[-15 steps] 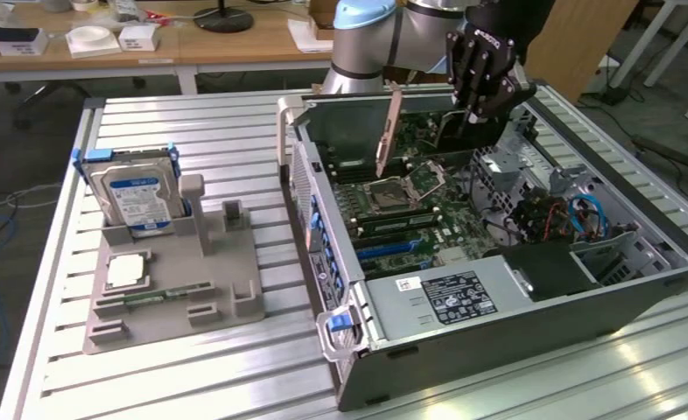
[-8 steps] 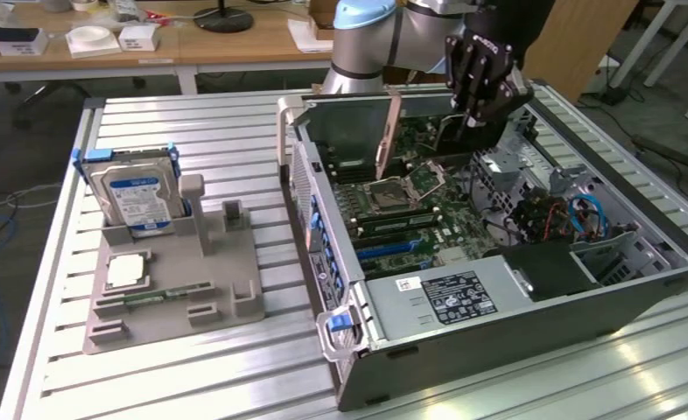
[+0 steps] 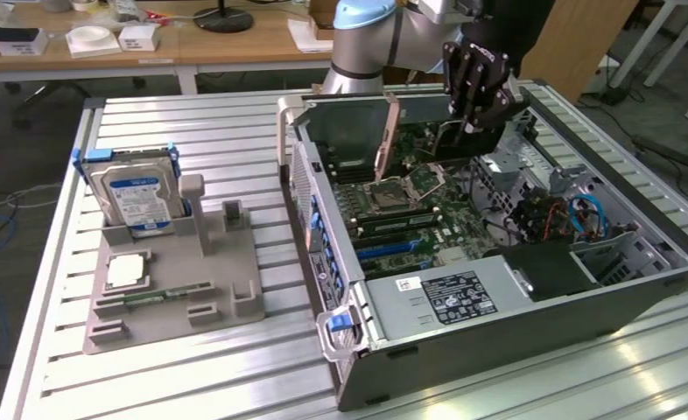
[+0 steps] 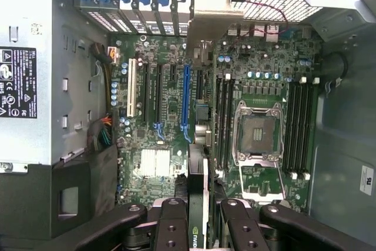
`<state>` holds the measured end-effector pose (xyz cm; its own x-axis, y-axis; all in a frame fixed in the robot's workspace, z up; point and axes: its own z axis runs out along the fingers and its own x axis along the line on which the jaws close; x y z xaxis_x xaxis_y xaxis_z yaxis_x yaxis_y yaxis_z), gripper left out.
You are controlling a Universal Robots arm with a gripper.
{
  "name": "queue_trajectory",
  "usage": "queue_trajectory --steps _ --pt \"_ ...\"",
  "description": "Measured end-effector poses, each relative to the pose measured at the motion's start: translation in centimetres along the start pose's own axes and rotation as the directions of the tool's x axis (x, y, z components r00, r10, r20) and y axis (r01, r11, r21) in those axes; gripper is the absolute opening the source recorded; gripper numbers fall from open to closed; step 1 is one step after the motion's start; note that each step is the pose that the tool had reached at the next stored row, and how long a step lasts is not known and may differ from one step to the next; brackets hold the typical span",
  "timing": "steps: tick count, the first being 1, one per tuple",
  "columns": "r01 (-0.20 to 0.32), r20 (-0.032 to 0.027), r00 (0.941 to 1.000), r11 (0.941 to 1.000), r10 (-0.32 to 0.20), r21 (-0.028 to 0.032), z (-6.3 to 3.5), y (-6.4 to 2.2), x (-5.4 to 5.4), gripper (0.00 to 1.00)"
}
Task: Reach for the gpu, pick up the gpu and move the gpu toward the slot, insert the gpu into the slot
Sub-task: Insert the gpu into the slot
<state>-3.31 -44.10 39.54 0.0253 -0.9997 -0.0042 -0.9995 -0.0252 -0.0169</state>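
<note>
While gpu (image 4: 197, 233) hangs edge-on in gripper (image 4: 202, 208), jaws clamped on it
Over board (image 3: 431, 232), eight o'clock in exterior view; square card to blue slot (image 4: 186, 101) (no yaw, no tilt), lower plumb.

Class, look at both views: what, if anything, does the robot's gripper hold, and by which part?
The thin green circuit card with a black fan, the gpu, pinched by the gripper along its upper long edge.

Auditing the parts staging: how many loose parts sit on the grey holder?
3: the hard drive upright at the holder's far end, a square silver chip flat mid-holder, and a memory stick lying nearer the camera. None looks hidden.
</note>
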Motion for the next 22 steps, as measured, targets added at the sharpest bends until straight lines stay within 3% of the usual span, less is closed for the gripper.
queue_trajectory --steps 14,22 --pt "0.000 0.0002 1.0000 1.0000 0.000 0.0001 0.58 0.01 0.0 0.26" --pt "0.000 0.0001 1.0000 1.0000 0.000 0.0001 1.94 0.10 0.0 0.26"
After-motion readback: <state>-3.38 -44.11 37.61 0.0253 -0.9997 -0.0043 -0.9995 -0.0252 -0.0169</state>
